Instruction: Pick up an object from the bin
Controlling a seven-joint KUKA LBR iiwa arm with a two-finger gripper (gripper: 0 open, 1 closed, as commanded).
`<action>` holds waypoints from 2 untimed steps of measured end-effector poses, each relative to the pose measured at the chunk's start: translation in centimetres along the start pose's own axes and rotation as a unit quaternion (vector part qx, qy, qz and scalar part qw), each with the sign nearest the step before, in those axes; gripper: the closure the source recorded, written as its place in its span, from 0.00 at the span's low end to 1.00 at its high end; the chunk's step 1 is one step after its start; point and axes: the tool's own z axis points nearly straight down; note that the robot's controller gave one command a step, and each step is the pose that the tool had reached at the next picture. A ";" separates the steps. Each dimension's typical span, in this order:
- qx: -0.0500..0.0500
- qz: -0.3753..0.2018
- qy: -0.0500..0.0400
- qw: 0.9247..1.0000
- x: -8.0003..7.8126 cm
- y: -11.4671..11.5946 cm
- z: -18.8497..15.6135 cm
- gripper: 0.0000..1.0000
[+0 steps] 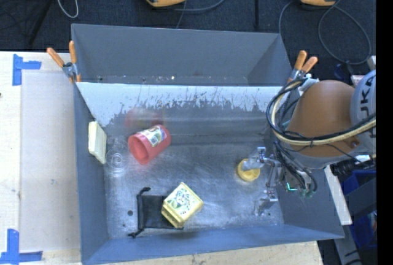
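Note:
My gripper (264,180) is low at the right side of the bin, and its two fingers stand well apart, open. A small round yellow thing (247,171), like a tape roll or lid, lies on the bin floor just left of the fingers. It is close to the upper finger (260,155) and is not clasped between them. The lower finger (268,203) is near the bin's right wall.
A red cup (148,143) lies on its side at the left centre, with a small clear cup (115,161) beside it. A pale yellow block (96,140) leans on the left wall. A yellow patterned box (182,204) rests on a black pouch (148,213) at the front.

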 end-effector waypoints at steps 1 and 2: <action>0.000 -0.001 -0.004 1.000 -0.2 0.0 -0.4 0.00; 0.000 0.056 -0.008 0.998 -4.9 -2.3 4.3 0.00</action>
